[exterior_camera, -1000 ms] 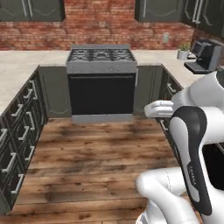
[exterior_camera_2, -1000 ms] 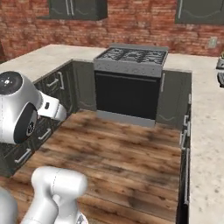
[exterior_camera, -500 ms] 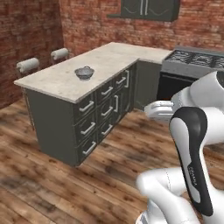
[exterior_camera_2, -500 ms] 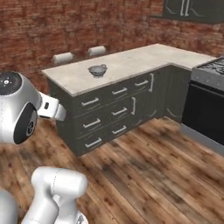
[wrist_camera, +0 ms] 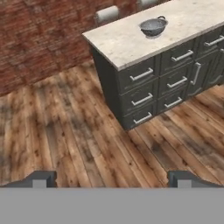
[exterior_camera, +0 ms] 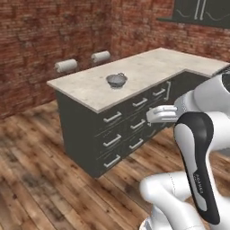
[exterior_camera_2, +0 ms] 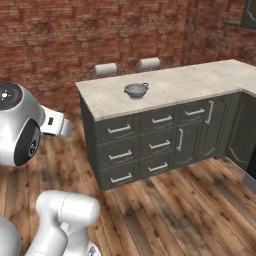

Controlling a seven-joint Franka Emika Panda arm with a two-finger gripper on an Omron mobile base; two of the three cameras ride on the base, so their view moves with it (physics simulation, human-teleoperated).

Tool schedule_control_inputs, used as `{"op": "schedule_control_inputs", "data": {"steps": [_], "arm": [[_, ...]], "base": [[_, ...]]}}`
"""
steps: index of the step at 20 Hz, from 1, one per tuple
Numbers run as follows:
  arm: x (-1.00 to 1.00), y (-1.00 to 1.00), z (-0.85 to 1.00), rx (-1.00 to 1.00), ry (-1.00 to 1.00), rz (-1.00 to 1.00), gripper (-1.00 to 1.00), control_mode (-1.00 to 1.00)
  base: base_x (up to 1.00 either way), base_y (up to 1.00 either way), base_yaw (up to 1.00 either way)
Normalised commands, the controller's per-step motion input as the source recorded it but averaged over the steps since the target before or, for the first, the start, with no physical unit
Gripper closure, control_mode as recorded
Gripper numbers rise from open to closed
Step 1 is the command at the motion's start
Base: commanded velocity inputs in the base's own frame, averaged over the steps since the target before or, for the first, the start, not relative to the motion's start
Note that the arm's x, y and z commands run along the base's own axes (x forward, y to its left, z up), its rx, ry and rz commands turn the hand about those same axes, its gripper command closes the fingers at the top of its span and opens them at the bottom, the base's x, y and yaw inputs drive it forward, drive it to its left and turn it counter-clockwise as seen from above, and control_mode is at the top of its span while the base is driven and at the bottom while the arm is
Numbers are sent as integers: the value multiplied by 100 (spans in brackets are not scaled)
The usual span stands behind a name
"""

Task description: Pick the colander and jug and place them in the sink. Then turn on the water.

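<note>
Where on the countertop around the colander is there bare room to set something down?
The colander stands alone near the middle of the pale counter. Bare stone lies on every side of it: toward the drawer-front edge, toward the brick-wall end, and along the long stretch toward the corner. Nothing crowds it; two stools sit behind the far edge.

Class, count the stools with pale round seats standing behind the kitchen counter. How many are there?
2. Both pale round-seated stools stand side by side behind the light stone counter, against the brick wall: one further left, the other to its right. Others may be hidden behind the counter.
</note>
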Motion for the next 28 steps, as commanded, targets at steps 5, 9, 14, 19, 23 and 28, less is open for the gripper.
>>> {"op": "schedule_control_inputs", "data": {"steps": [5,9,14,19,23,28], "arm": [[0,0,0,0,0,0,-100,100],[0,0,0,0,0,0,-100,100],[0,0,0,0,0,0,-100,100],[0,0,0,0,0,0,-100,100],[0,0,0,0,0,0,-100,100],[0,0,0,0,0,0,-100,100]], "base": [[100,-100,0],[100,-63,0],[100,-27,19],[100,-7,20],[100,-28,50],[97,-20,55]]}}
